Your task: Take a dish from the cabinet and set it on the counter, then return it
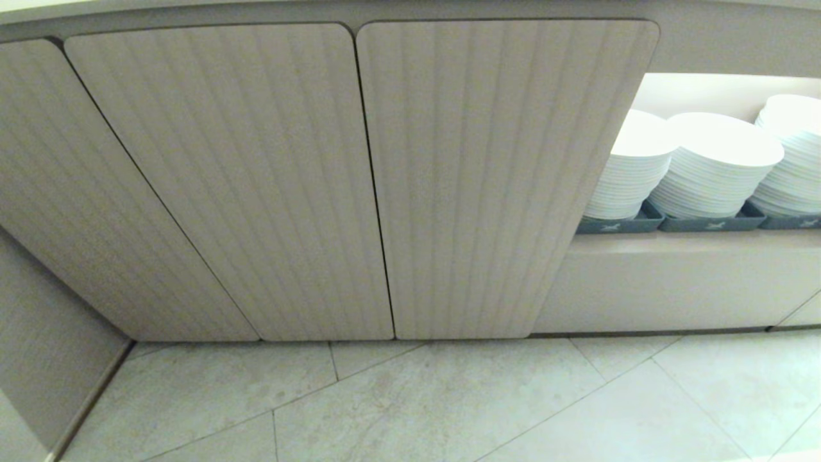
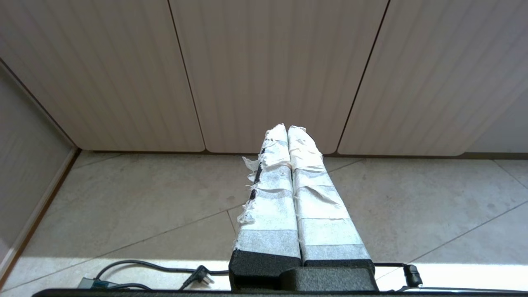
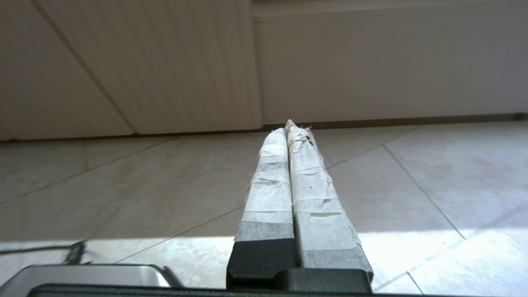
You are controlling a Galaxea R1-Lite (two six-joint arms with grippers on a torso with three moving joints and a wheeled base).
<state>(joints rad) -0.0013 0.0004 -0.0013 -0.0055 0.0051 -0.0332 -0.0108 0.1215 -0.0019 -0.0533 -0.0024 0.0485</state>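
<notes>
Head view shows the cabinet filling most of the frame, its light beige ribbed doors all closed, with rounded corners and thin dark seams between them. The middle seam runs nearly straight down; the left seam slants. The doors' lower edges stop just above the pale tiled floor, leaving a narrow dark gap along the base. Dishes are visible in the cabinet's open niche; nothing shows whether more sit behind the closed doors. A thin strip of the counter shows along the top edge, above the doors.

To the right of the doors an open lit niche holds stacks of white plates standing in grey trays, three stacks side by side and touching, on a beige ledge. A wall panel closes off the left side and meets the floor at a dark strip. The floor before the doors lies open, crossed only by grout lines.

In the left wrist view the left gripper has its tape-wrapped fingers pressed together, holding nothing, pointing at the base of the doors above the floor. Black cables and a plug lie on the tiles near it. In the right wrist view the right gripper is likewise closed and empty, low over the floor, aimed at the plain panel beside the rightmost door's edge.
</notes>
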